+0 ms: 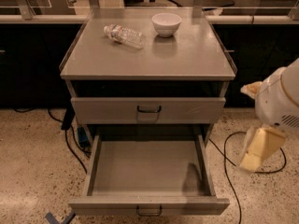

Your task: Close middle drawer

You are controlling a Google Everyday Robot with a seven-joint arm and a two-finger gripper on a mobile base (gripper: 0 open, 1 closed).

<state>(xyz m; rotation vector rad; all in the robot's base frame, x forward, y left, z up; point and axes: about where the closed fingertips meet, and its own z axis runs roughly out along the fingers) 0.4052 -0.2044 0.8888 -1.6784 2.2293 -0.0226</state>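
Observation:
The middle drawer (149,169) is pulled far out of the grey cabinet. Its plain grey tray holds nothing, and its front panel with a small dark bar handle (149,212) is near the bottom edge of the view. The top drawer (148,109) above it is shut. The lowest drawer is hidden beneath the open one. My gripper (259,150) hangs from the white arm (280,101) at the right edge, to the right of the open drawer's side and apart from it.
A clear plastic bottle (124,35) lies on its side on the cabinet top (187,55), with a white bowl (167,24) beside it. Black cables (229,171) run over the speckled floor on both sides. Dark counters stand behind.

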